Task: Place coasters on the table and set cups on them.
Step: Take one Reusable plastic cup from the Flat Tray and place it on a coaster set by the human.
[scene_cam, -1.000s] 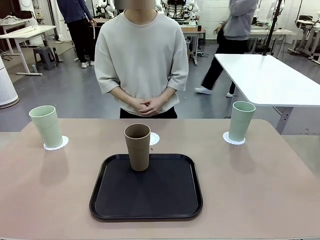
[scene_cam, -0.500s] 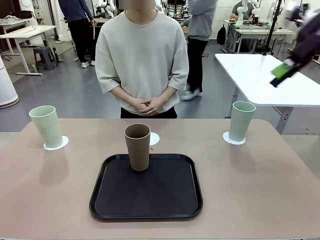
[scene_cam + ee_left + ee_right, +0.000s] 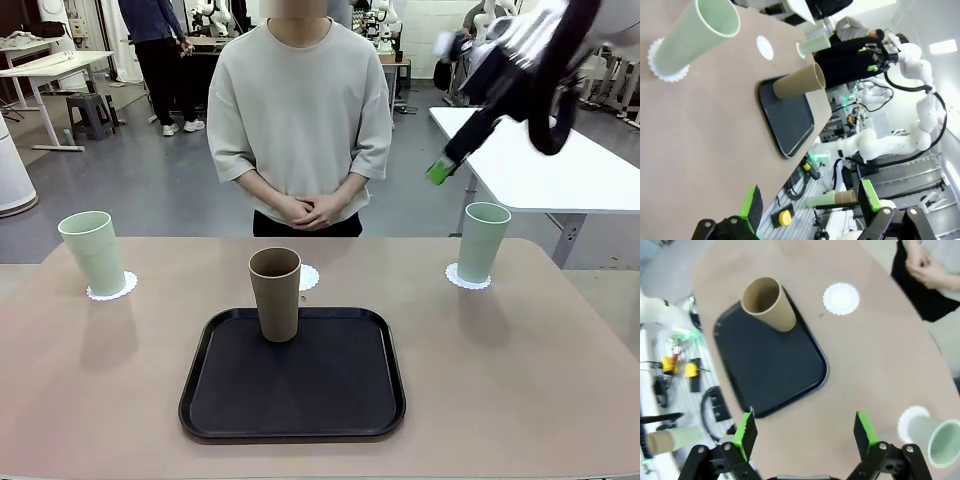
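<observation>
Tapering matte brown cup (image 3: 275, 293), upright

Black rounded-square tray (image 3: 300, 390) at six o'clock, person in pale grey short-sleeved top (image 3: 300, 110) at twelve, white-topped rectangular table (image 3: 560, 165) at two, dark stool (image 3: 90, 113) at ten

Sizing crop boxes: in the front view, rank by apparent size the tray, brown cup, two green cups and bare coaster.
1. tray
2. brown cup, slightly larger, though it stands nearer the camera
3. left green cup and right green cup: alike, unranked
4. bare coaster, partly hidden behind the brown cup
</observation>
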Robot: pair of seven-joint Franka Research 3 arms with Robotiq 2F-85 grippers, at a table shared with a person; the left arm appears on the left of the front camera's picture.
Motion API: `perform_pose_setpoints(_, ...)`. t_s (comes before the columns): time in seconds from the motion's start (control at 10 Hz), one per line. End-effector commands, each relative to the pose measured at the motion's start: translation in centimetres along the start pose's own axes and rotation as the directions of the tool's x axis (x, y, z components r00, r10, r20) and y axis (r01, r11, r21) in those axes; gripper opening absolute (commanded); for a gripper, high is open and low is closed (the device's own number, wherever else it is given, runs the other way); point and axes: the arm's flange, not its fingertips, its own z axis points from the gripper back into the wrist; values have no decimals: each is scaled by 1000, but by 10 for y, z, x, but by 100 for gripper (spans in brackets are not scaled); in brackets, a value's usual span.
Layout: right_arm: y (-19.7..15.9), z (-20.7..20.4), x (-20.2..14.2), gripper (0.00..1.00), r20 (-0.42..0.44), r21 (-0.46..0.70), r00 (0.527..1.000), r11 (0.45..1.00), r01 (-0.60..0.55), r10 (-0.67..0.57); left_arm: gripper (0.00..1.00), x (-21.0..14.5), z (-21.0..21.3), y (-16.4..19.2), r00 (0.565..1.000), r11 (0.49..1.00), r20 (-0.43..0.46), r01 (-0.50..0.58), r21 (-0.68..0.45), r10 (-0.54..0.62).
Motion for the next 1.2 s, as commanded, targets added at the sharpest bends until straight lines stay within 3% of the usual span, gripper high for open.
perform_pose_setpoints(0.0, 0, -37, -4, 100, 3, -121, 997, 990, -72, 73, 100, -1, 1, -1, 1000, 1000, 6, 0, -5, 0)
perform_pose_setpoints(0.2, -5, -69, -10, 100, -3, -167, 990, 976, -137, 138, 100, -1, 1, -1, 1000, 1000, 6, 0, -5, 0)
perform_pose_setpoints(0.4, -6, -82, -18, 100, 10, -141, 986, 977, -161, 164, 100, -1, 1, -1, 1000, 1000, 6, 0, -5, 0)
perform_pose_setpoints(0.6, -2, -76, -31, 100, -15, 16, 992, 992, -127, 128, 100, -1, 1, -1, 1000, 1000, 6, 0, -5, 0)
perform_pose_setpoints(0.7, -6, -84, -16, 100, -14, -139, 990, 980, -141, 141, 100, -1, 1, -1, 1000, 1000, 6, 0, -5, 0)
perform_pose_setpoints(1.1, -6, -84, -16, 100, -14, -139, 990, 980, -141, 141, 100, -1, 1, -1, 1000, 1000, 6, 0, -5, 0)
